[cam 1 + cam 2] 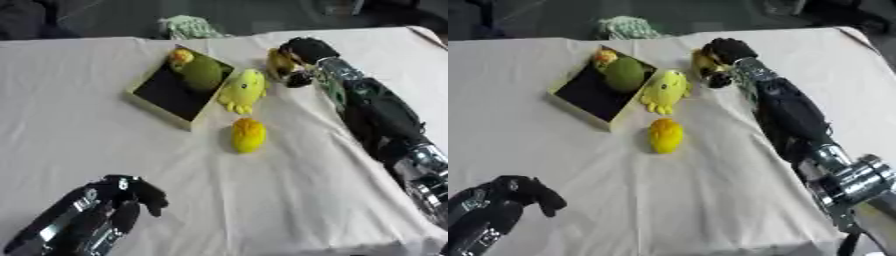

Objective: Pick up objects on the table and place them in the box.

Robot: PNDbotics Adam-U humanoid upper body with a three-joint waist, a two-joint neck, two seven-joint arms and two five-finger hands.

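My right hand (304,50) reaches across the white-draped counter (289,190), its fingers (299,79) curled around a dark yellow toy (280,64) at the far side. Just to the left of those fingers lies a pale yellow plush (242,90), leaning against the long edge of the box (160,106). The box, shallow with a cream rim and black floor, sits askew beyond the plush, farther left of the fingers. Inside it, at its far end, rests a green plush with an orange-and-yellow head (197,69). Nearer to me than the gripping fingers, and a little left, a bright yellow oval toy (248,134) lies alone on the cloth, apart from the box. My left hand (122,200) idles at the lower left corner, fingers loosely bent and holding nothing, well apart from every toy. A pale green knitted thing (188,26) sits past the counter's far edge.
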